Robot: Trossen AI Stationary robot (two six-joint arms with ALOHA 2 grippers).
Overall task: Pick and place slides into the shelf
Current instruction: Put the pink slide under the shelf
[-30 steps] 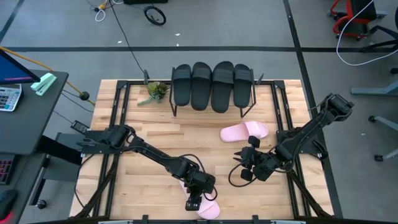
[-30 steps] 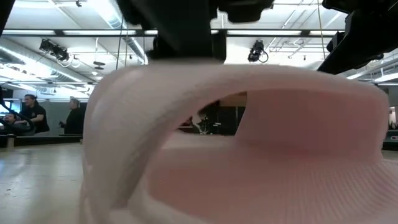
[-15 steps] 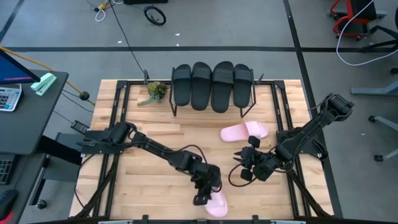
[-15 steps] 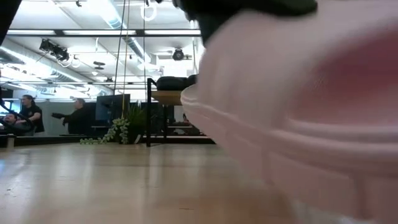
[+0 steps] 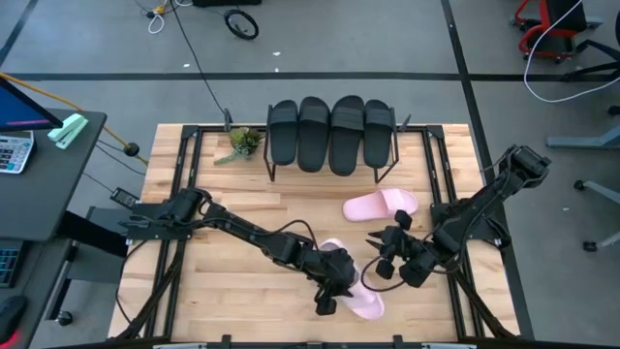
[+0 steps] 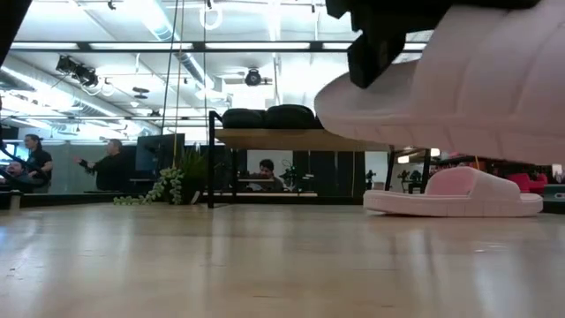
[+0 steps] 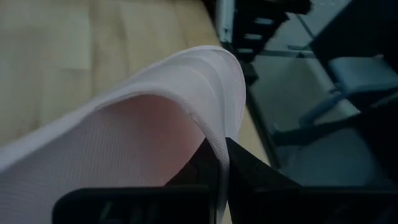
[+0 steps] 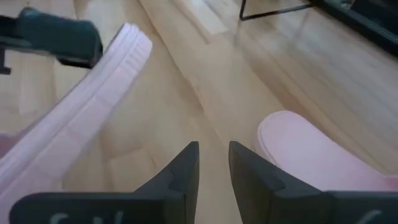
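Clamping one pink slide (image 5: 351,286), left end effector (image 5: 334,288), four black slides (image 5: 330,134) shelved, second pink slide (image 5: 380,205) on table

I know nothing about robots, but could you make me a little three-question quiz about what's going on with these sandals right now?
1. How many black sandals sit on the small shelf?
2. True or false: the left gripper has a pink sandal lifted clear of the table.
3. Where is the other pink sandal? A) on the shelf B) flat on the table in front of the shelf C) in the right gripper

Key
1. Four, side by side.
2. True: the low view shows its sole in the air, and the left fingers are clamped on its edge.
3. B. The right gripper holds nothing.
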